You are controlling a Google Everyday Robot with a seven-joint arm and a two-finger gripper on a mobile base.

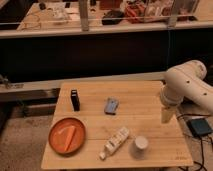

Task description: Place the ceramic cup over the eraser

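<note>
The ceramic cup [139, 146] is small, pale and round. It stands upright near the front right of the wooden table [150, 95]. A small flat blue-grey block [111, 106], possibly the eraser, lies mid-table. A black block [75, 99] stands upright at the back left. I cannot tell for certain which of the two is the eraser. My gripper [166, 115] hangs down from the white arm [186, 85] over the table's right edge. It is behind and to the right of the cup, apart from it and holding nothing that shows.
An orange plate [66, 135] with a lighter piece on it lies at the front left. A cream bottle-like object [114, 142] lies on its side just left of the cup. A dark box with cables [199, 126] sits on the floor at right. A cluttered bench [100, 17] stands behind.
</note>
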